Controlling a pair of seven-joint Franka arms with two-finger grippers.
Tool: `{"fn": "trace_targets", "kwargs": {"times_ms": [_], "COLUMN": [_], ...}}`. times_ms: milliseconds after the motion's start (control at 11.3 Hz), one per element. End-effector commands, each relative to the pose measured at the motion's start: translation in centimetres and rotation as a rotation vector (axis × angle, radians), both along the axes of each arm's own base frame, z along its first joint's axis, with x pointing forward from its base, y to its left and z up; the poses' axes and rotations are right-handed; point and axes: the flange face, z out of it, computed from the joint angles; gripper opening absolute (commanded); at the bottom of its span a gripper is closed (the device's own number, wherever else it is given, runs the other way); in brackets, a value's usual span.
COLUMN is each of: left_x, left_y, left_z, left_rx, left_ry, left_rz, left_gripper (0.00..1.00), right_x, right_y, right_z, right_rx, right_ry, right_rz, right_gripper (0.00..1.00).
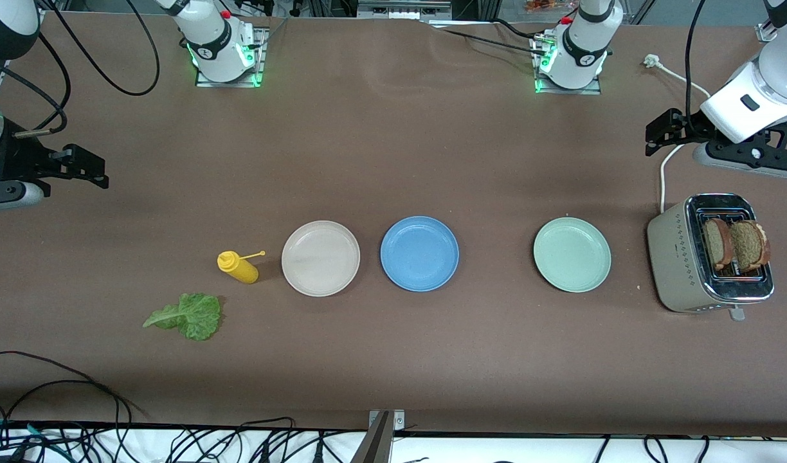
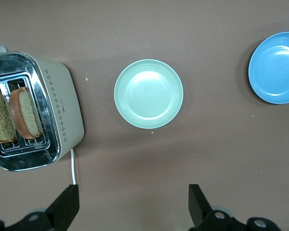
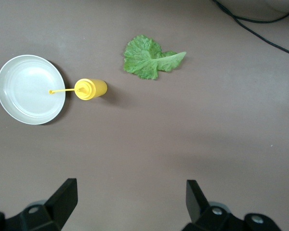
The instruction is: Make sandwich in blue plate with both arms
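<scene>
The blue plate (image 1: 419,253) (image 2: 275,67) lies empty in the middle of the table, between two other plates. Two brown bread slices (image 1: 719,243) (image 1: 749,245) stand upright in the slots of a toaster (image 1: 679,257) at the left arm's end; the left wrist view shows the slices (image 2: 24,113) too. A ruffled green lettuce leaf (image 1: 189,316) (image 3: 149,57) lies flat on the table toward the right arm's end. My left gripper (image 1: 663,132) (image 2: 134,202) hangs open over bare table beside the toaster. My right gripper (image 1: 88,168) (image 3: 131,197) hangs open over bare table at its own end. Neither holds anything.
A cream-white plate (image 1: 321,258) (image 3: 29,89) and a mint-green plate (image 1: 571,254) (image 2: 148,94) flank the blue one, both empty. A yellow squeeze bottle (image 1: 238,267) (image 3: 90,89) lies on its side beside the cream plate. The toaster's white cord (image 1: 662,173) runs toward the robots' bases. Black cables trail along the front edge.
</scene>
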Motion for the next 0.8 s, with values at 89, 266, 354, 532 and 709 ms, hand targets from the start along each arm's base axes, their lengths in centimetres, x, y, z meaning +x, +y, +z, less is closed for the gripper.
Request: {"fn": "trace_targets", "kwargs": {"times_ms": [89, 266, 354, 532, 709], "left_x": [-0.2, -0.3, -0.3, -0.3, -0.3], "left_y": [-0.1, -0.1, -0.1, -0.3, -0.3], "left_z": [0.7, 0.8, 0.8, 0.8, 0.8], "left_rx": [0.026, 0.026, 0.026, 0.026, 0.028], "left_ry": [0.001, 0.000, 0.000, 0.001, 0.001], "left_rz": [-0.028, -0.028, -0.028, -0.031, -0.032], "left_gripper": [1.00, 1.00, 1.00, 1.00, 1.00], "right_x": [-0.5, -0.5, -0.5, -0.5, -0.6], "right_y": [-0.7, -0.6, -0.9, -1.8, -1.8], "right_z": [-0.1, -0.2, -0.2, 0.0, 0.0], "right_rx": [-0.016, -0.021, -0.024, -0.037, -0.038], "right_ry": [0.002, 0.002, 0.003, 0.002, 0.003], "right_rz": [-0.057, -0.055, -0.054, -0.062, -0.067], "right_gripper": [1.00, 1.00, 1.00, 1.00, 1.00]}}
